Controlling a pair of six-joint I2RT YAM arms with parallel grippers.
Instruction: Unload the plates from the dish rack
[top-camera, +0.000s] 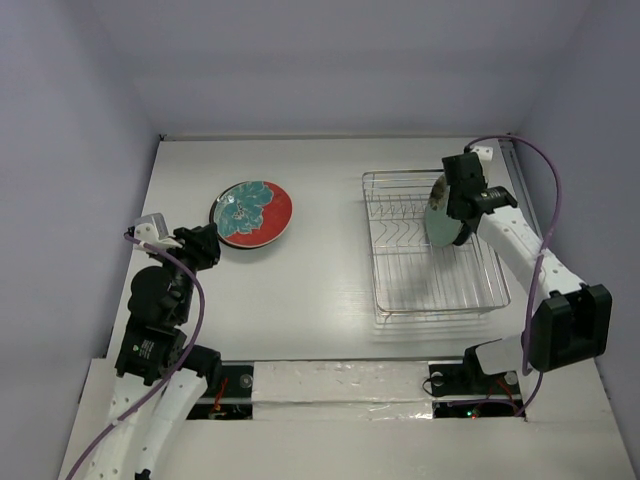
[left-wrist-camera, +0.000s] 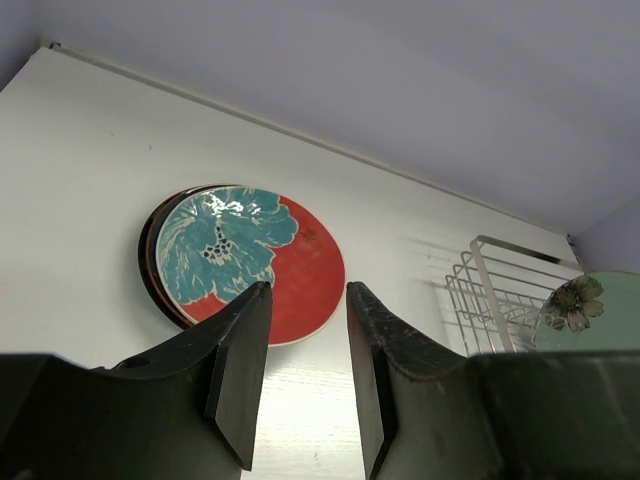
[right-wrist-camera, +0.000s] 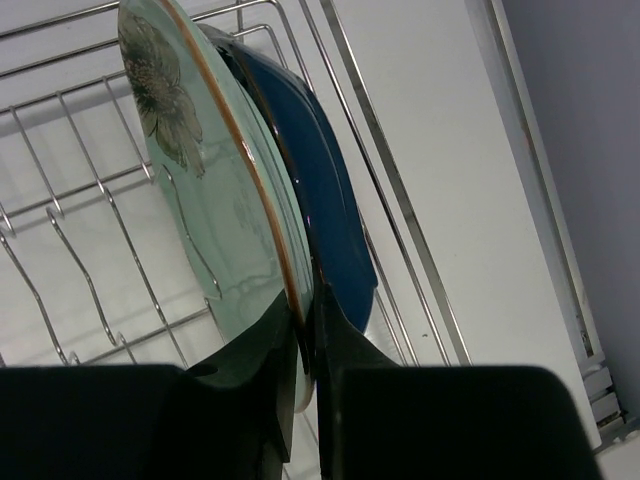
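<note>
The pale mint green plate (right-wrist-camera: 200, 190) stood on edge at the far right of the chrome dish rack (top-camera: 420, 285), leaning against the dark blue plate (right-wrist-camera: 338, 210) behind it. The right gripper (right-wrist-camera: 305, 335) was pinched on the mint plate's rim, with one finger slipped into the thin gap between the two dishes (probably the only purchase an upright plate offers). Room was tight there: the rack's right side wire ran just beside the blue plate, so lifting straight up looked the safest way out. Well to the left, the red plate with the teal flower (top-camera: 255, 212) lay flat atop a dark-rimmed plate (left-wrist-camera: 150, 250) on the white table (top-camera: 320, 300), with open tabletop around them. The left gripper (left-wrist-camera: 307, 300) hovered near that stack, jaws apart and empty.
</note>
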